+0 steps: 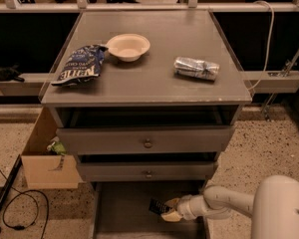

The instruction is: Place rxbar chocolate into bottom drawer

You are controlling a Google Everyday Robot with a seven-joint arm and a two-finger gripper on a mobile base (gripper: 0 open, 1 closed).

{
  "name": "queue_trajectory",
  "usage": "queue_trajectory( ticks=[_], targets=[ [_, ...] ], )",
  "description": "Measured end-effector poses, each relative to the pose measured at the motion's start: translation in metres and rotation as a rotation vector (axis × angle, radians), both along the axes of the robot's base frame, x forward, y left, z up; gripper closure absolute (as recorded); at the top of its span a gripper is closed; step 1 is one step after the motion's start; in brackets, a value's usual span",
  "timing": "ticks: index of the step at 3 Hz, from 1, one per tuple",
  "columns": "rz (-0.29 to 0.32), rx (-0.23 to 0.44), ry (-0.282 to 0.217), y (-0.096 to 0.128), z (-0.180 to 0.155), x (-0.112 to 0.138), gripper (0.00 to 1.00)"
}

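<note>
The bottom drawer [122,218] is pulled out below the two upper grey drawers, a wide shallow grey tray. The rxbar chocolate [158,206], a small dark bar, sits low over the drawer floor at its right side. My gripper [168,209] reaches in from the right on a white arm, and its tan fingertips [171,215] are closed on the bar's right end. Whether the bar rests on the drawer floor is not clear.
On the cabinet top [149,78] lie a blue chip bag [79,64], a white bowl [128,46] and a crinkled silver packet [196,67]. A cardboard box [42,158] stands on the floor at the left, with cables [20,208] beside it.
</note>
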State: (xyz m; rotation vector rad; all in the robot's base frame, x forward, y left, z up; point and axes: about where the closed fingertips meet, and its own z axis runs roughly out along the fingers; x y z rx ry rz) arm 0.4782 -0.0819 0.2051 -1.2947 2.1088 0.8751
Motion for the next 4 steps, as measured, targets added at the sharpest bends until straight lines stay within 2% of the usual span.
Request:
queue_trajectory(
  ticks=[1,2,4],
  targets=[
    [0.0,-0.001,-0.004,-0.001,-0.004,0.009,1.0],
    [-0.006,-0.032,0.011,0.002,-0.015,0.019,1.0],
    [-0.015,-0.104,0.047,0.006,-0.032,0.018,1.0]
  ],
)
